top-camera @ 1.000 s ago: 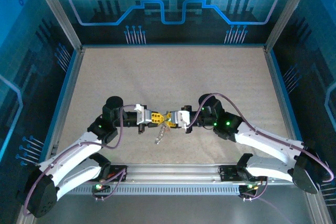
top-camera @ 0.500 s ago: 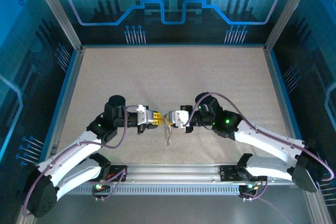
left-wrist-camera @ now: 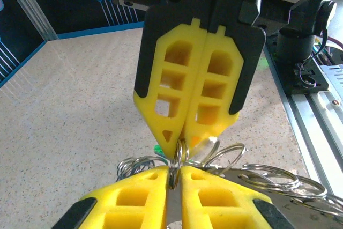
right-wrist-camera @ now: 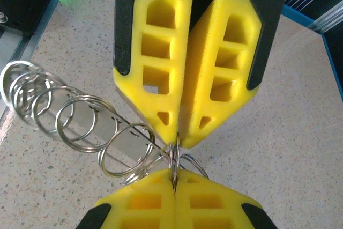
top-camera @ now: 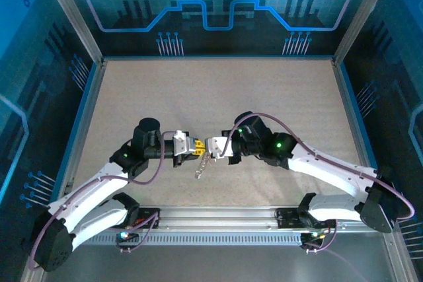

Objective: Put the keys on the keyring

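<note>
Beige worktop (top-camera: 264, 97): right arm (top-camera: 317, 166) pushed further left. Right tool (right-wrist-camera: 174, 174) just snapped shut, left tool (left-wrist-camera: 174, 172) narrow; right pinches 1 keyring (top-camera: 203, 164) loop, near centre, chain dangling.

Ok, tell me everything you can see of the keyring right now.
The keyring is a floppy chain of linked silver wire rings, metal by the look. One end ring is pinched where the yellow tips of the left gripper and right gripper meet, only the right one shut on it. The rest trails slack toward the near rail; whether it touches the table is unclear.
</note>
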